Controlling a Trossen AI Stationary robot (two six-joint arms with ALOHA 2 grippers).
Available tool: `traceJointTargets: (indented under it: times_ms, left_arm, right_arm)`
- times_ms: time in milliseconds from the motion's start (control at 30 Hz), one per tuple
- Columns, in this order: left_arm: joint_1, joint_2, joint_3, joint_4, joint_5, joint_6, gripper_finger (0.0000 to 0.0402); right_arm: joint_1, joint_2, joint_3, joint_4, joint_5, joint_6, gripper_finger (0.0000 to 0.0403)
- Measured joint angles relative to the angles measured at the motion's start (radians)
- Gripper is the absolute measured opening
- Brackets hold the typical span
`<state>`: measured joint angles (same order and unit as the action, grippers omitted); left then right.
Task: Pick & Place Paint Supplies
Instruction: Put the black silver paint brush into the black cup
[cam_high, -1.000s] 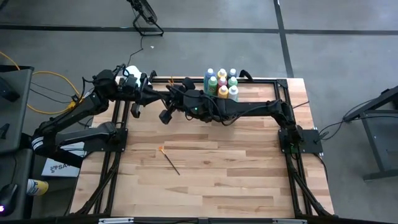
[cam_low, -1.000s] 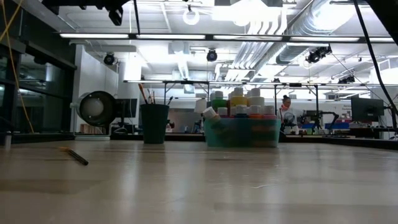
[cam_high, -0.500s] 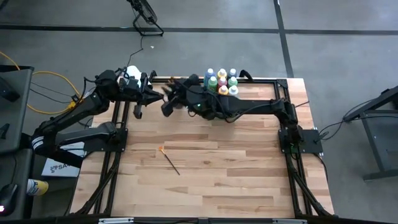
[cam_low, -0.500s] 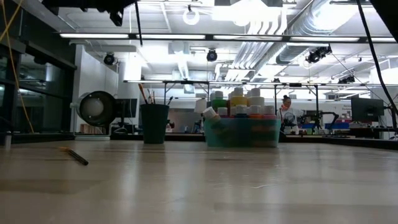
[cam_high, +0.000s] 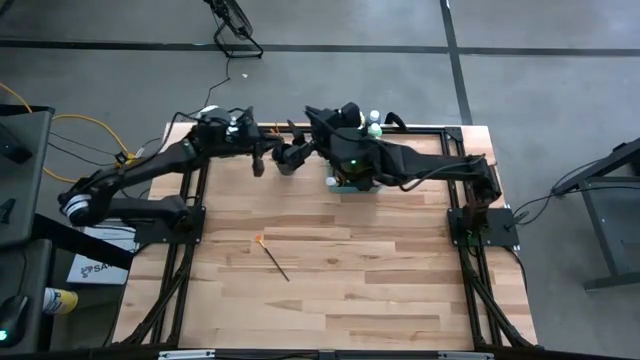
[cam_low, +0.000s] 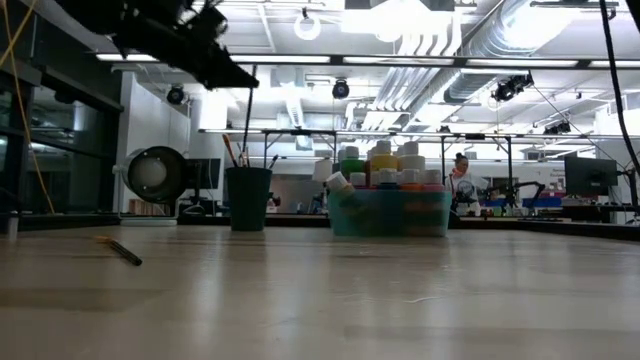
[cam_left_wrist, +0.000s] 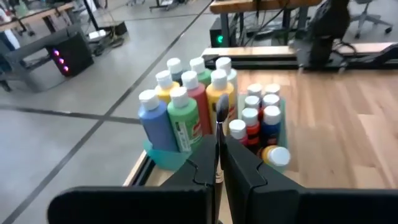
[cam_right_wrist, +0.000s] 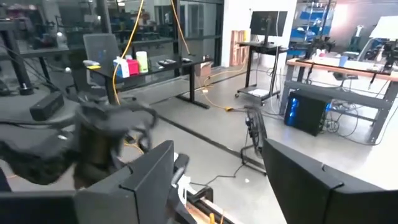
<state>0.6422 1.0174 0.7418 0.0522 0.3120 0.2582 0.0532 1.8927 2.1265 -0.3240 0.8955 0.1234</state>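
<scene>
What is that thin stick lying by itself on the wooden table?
It is a paintbrush: a thin, straight, dark handle with a small orange tip at the end nearer the table's far side. It lies flat and slanted on the bare wooden table, left of the middle. Only the tabletop touches it.

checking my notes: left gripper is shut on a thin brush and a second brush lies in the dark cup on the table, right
Not quite. The left gripper is shut on a thin brush, but the second brush lies flat on the bare table, as the high view shows.
</scene>
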Motion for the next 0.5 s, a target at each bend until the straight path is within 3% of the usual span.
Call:
traceJointTargets:
  times_ms: [267,500]
  left_arm:
    - [0.001,0.153,0.000,0.057,-0.080,-0.019,0.0015]
    - [0.055,0.192,-0.001,-0.007,-0.111,-0.054,0.0097]
  right_arm:
    - [0.034,-0.023,0.000,-0.036,0.043,-0.055,0.0237]
    - [0.082,-0.023,0.000,-0.041,0.146,-0.130,0.0237]
